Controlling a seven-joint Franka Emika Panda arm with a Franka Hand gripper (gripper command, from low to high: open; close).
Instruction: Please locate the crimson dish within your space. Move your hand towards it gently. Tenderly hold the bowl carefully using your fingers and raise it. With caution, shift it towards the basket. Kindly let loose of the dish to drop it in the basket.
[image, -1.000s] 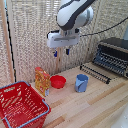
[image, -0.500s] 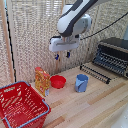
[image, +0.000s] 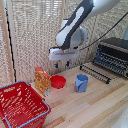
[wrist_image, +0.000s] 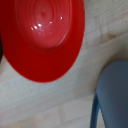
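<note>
The claw (image: 62, 64) hangs in the air above the wooden table (image: 95, 107), its two short dark fingers pointing down with a wide gap between them and nothing held in that gap. Right below the claw, a little toward the camera, sits the red bowl (image: 58, 82), upright on the table and clear of the fingers. In the wrist view the bowl (wrist_image: 42, 37) fills the upper left of the picture, its inside showing ringed ridges and bright glints, so the claw looks to be nearly over it. To the exterior view's right of the bowl, and below the claw on that side, stands a blue cup (image: 81, 83), close to the bowl but apart from it; the wrist view catches its blue rim (wrist_image: 112, 92) at one edge. On the other side of the bowl, to the exterior view's left of the claw, stands an orange packet (image: 42, 81), just beside the bowl. Further that way and nearer the camera, well below the claw, is the red basket (image: 20, 106) with its light blue rim. Far off to the exterior view's right of the claw sits a toaster oven (image: 112, 55), with a dark wire rack (image: 95, 73) lying on the table before it.
</note>
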